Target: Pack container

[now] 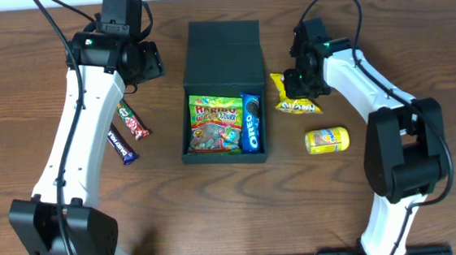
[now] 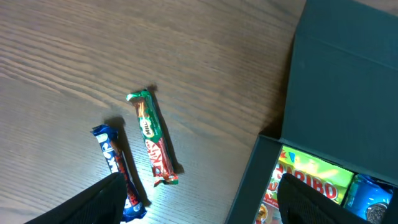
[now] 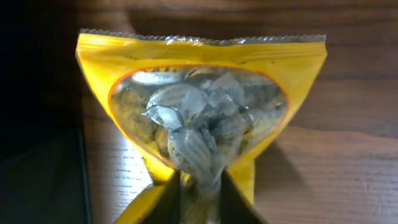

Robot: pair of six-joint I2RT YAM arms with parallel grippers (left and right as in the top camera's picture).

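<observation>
Here, right tool [image 3: 200, 190] clamped on yellow packet [image 3: 202, 118], container [image 1: 223, 46] just beside; left tool [image 2: 200, 180] spread wide.

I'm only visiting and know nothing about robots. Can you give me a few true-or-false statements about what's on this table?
1. The container has its lid open. True.
2. A Haribo bag and an Oreo pack lie inside it. True.
3. The left pincer holds a candy bar. False: it is open and empty. The green-and-red bar and the blue bar lie on the table.
4. The right pincer grips the yellow bag. True.
5. The yellow jar sits inside the container. False: it lies on the table, outside the container, on the right arm's side.
</observation>
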